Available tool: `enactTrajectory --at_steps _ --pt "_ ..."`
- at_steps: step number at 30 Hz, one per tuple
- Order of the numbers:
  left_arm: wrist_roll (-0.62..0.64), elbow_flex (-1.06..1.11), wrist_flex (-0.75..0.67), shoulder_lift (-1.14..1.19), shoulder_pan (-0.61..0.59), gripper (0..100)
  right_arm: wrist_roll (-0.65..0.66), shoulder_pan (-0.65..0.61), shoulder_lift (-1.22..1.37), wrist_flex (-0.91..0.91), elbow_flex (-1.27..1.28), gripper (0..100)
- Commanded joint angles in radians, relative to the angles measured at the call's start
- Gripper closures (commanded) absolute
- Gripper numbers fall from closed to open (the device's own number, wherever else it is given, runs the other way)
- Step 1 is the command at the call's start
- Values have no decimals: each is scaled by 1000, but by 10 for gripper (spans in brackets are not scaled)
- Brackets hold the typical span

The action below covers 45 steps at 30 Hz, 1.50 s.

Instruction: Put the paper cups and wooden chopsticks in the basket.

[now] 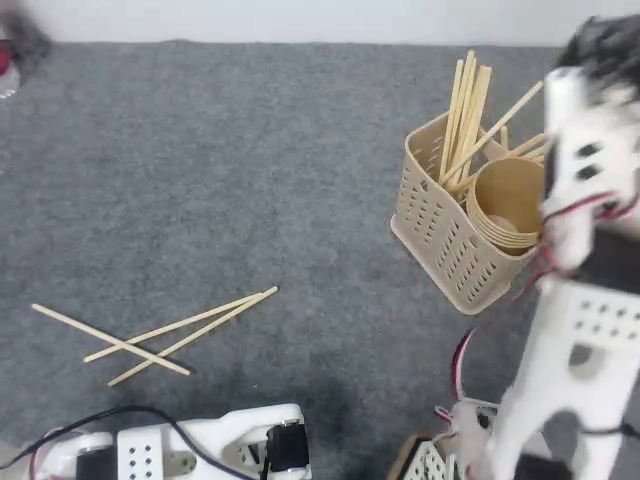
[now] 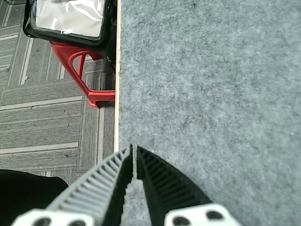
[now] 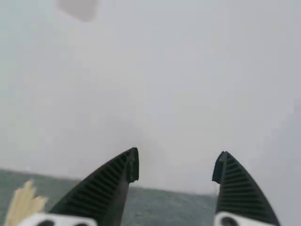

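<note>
A beige slotted basket [image 1: 440,230] stands at the right of the grey mat. It holds stacked paper cups [image 1: 508,205] and several wooden chopsticks [image 1: 468,110] that stick out of its top. Three loose chopsticks [image 1: 180,332] lie crossed on the mat at the lower left. The right arm [image 1: 585,180] is raised beside the basket. Its gripper [image 3: 178,165] is open with nothing between its fingers, facing a pale wall; chopstick tips [image 3: 23,202] show near one finger. The left arm's base [image 1: 200,445] sits at the near edge. The left gripper [image 2: 135,157] is shut and empty, over the mat's edge.
The table edge [image 2: 117,84] runs beside the mat, with a red stand [image 2: 87,75] and striped floor below it. A small dark and red thing [image 1: 10,55] sits at the far left corner. Open mat lies between the loose chopsticks and the basket.
</note>
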Motion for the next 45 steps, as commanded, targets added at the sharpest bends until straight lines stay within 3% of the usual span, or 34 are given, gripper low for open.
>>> enactTrajectory --at_steps 1,6,9,12,23,32,38,42,45 --pt "-8 -5 2 -3 -6 987 -69 59 165 58 -222 747" --pt "-8 -5 2 -3 -8 987 -74 59 430 168 -425 998" --pt "-8 -5 2 -3 -8 987 -81 47 547 219 -491 960" --pt "-8 -5 2 -3 -8 987 -74 7 610 257 -520 995" --pt "-8 -5 2 -3 -9 987 -72 -170 605 429 -537 991" --pt "-8 -5 2 -3 -8 987 -81 -25 332 447 -571 991" --pt "-8 -5 2 -3 -6 987 -74 -19 111 641 -565 990" --pt "-28 -5 25 -8 118 987 -72 -94 10 828 -565 990" --pt "-210 -10 37 -9 226 987 -37 -185 -31 984 -539 990"
